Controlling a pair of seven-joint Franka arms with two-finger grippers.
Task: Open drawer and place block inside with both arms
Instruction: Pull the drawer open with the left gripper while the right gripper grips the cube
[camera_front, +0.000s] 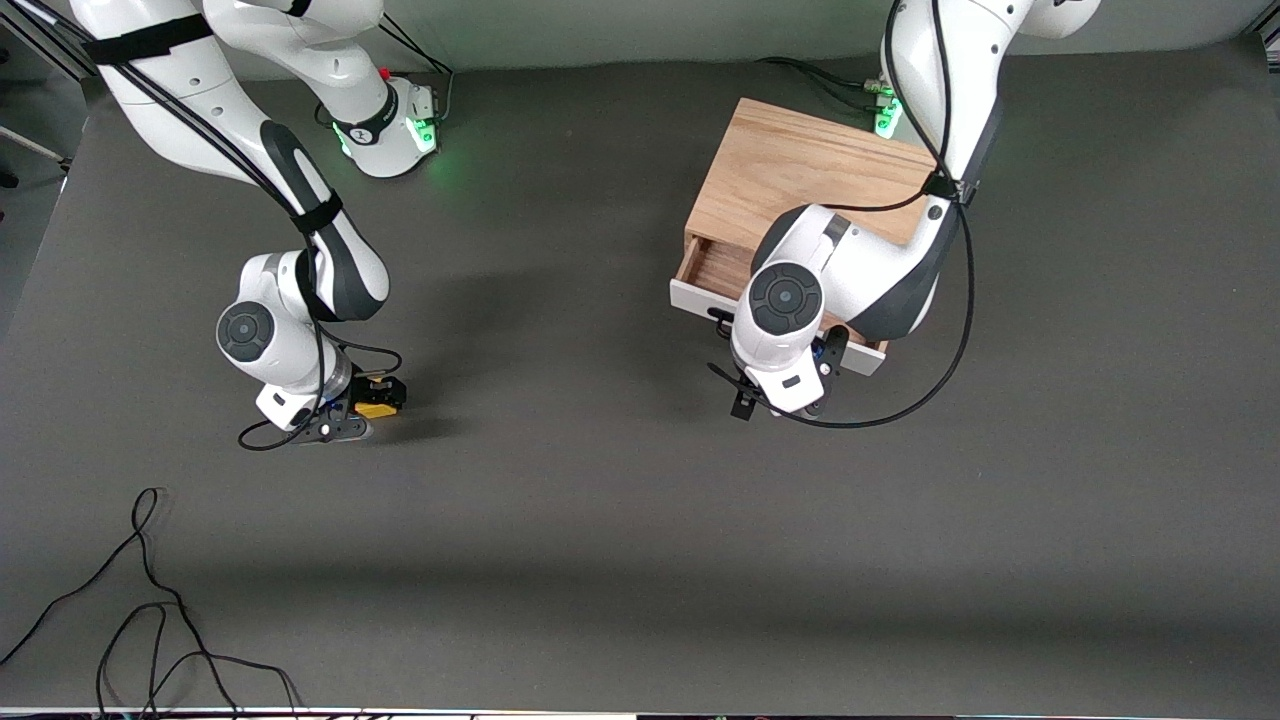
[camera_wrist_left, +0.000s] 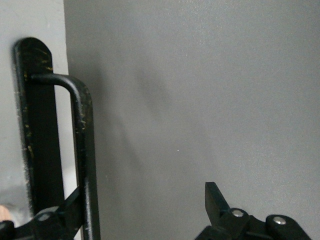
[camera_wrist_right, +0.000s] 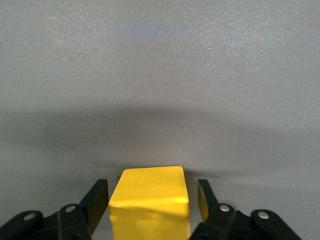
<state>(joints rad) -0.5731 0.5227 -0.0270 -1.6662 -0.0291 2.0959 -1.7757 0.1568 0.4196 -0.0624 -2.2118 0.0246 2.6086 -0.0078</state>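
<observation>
Front view: right gripper (camera_front: 375, 405) at lower left straddles the block (camera_front: 378, 409), fingers apart; left gripper (camera_front: 778, 400) gapes around the drawer (camera_front: 712, 275) handle (camera_wrist_left: 82, 150).

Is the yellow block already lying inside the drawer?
No. The block sits on the table between the right pincer's fingers, toward the right arm's end, well apart from the partly open drawer.
</observation>
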